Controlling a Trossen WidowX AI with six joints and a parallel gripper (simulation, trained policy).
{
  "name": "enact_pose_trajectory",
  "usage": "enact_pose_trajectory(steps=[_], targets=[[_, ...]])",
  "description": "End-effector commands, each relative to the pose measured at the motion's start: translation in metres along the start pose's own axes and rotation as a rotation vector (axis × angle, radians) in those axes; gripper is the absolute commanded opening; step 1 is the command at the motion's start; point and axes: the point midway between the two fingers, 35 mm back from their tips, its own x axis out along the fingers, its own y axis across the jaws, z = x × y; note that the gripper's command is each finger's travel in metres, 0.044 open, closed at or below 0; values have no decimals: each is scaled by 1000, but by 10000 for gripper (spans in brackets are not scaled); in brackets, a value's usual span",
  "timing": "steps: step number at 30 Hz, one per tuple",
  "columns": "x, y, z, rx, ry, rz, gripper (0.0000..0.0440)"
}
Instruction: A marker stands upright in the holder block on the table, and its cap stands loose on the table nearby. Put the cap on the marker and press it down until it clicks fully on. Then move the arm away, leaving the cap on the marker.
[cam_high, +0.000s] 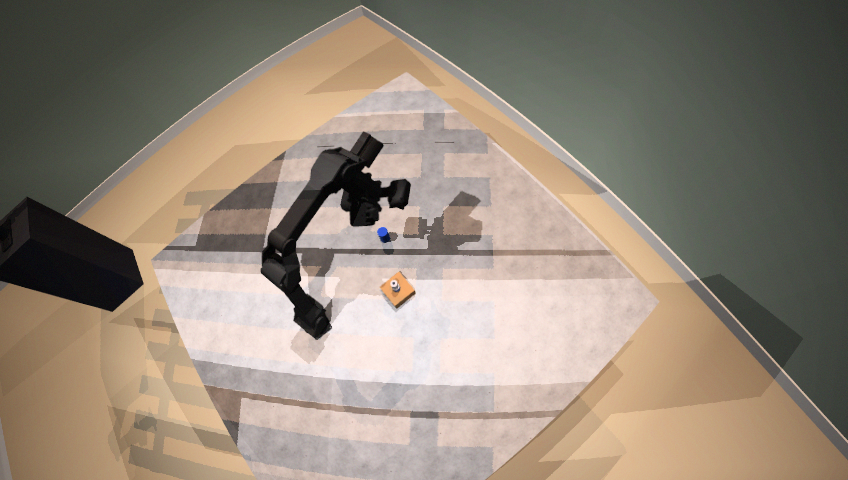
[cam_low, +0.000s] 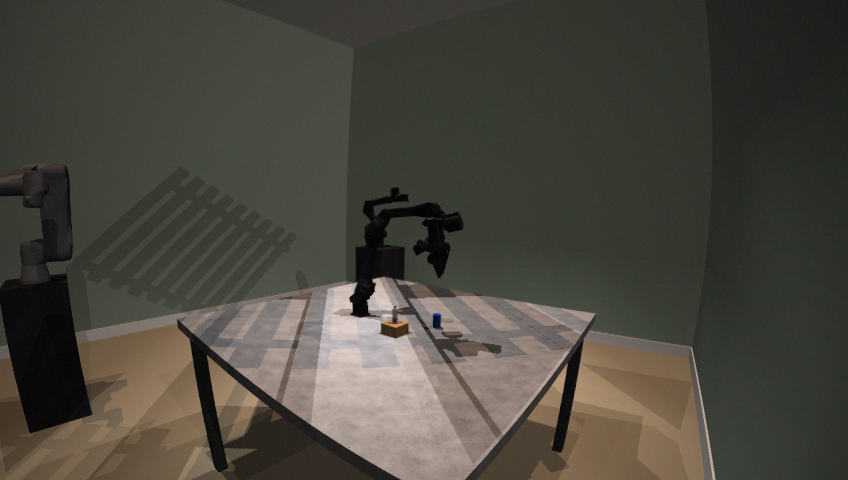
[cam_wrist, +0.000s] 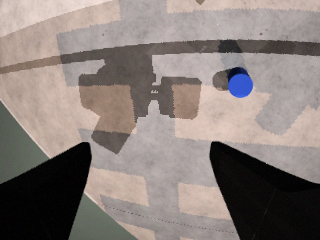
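There was one table (cam_high: 535, 333) (cam_low: 357, 380) (cam_wrist: 160, 175), with one block (cam_high: 407, 297) (cam_low: 394, 330), one marker (cam_high: 394, 285) (cam_low: 394, 315) and one blue cap (cam_high: 383, 233) (cam_low: 436, 320) (cam_wrist: 240, 85) on it. The block was orange, and it had the marker in it, standing up. The cap stood on the table, apart from the block. In the side view, it was to the right of the block.

The black arm (cam_high: 303, 208) (cam_low: 410, 210) reached over the table. Its hand (cam_high: 401, 195) (cam_low: 439, 275) (cam_wrist: 151, 150) was up high, pointing down. It was open wide, but not all the way, and it held nothing. The cap was off to one side of its fingers.

In the side view, a gray arm (cam_low: 56, 214) stood on a dark box (cam_low: 44, 350) at the left. Another dark box (cam_high: 71, 261) (cam_low: 380, 261) stood at the far side, past the table.
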Motion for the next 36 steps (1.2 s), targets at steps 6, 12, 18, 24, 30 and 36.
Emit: enact_pose_trajectory(steps=[6,12,18,24,30,36], targets=[[17,-15,-8,24,-30,-78,327],[29,-25,-12,37,-53,-131,327],[40,-36,-15,50,-79,-183,327],[50,-46,-16,60,-109,-234,327],[61,-55,-15,68,-140,-285,326],[72,-65,-14,73,-173,-335,325]])
